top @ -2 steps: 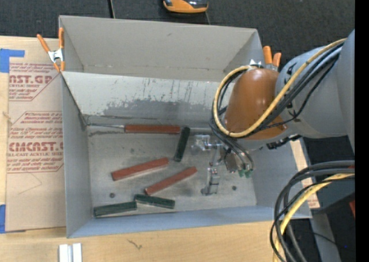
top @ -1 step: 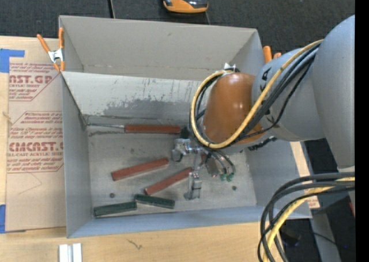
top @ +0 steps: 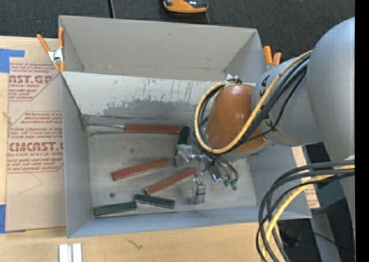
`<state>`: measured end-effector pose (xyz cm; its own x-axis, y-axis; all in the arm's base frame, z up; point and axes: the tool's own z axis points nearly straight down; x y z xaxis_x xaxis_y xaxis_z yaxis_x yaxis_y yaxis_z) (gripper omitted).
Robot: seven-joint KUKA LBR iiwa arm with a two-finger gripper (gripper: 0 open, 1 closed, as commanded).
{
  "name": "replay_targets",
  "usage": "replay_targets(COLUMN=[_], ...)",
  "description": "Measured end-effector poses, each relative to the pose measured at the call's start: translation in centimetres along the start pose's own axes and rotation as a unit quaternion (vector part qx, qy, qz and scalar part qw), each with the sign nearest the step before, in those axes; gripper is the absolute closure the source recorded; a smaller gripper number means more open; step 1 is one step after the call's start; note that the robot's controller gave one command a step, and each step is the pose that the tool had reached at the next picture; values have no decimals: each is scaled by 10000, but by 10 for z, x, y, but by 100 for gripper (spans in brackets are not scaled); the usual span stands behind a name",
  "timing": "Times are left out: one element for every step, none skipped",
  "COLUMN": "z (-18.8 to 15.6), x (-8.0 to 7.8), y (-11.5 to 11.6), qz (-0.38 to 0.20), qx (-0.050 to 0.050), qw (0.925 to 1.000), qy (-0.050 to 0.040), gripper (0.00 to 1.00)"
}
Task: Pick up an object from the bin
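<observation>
The end effector, open or closed I cannot tell, sits low near the bin's near right corner, at the right end of a reddish-brown stick lying flat, unlifted, with another brown stick and green sticks leftward.

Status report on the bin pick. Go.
Gripper low in bin, at right end of front red-brown bar. Grasp not confirmed. Dark green bar close beside.

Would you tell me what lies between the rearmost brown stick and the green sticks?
Two slanted brown sticks on the bin floor, per the camera view.
</observation>
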<state>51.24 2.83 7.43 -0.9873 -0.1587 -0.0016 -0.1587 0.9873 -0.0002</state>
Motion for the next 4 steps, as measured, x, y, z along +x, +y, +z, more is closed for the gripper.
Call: replay_targets(z=[4, 4, 3, -5], x=[-6, -6, -6, -4], y=[55, 55, 55, 55], qz=[-258, -258, -260, -259], qx=[-13, -13, -11, -8], qw=[9997, 9997, 9997, 9997], qy=[-2, -2, 0, 37], gripper=[100, 100, 100, 100])
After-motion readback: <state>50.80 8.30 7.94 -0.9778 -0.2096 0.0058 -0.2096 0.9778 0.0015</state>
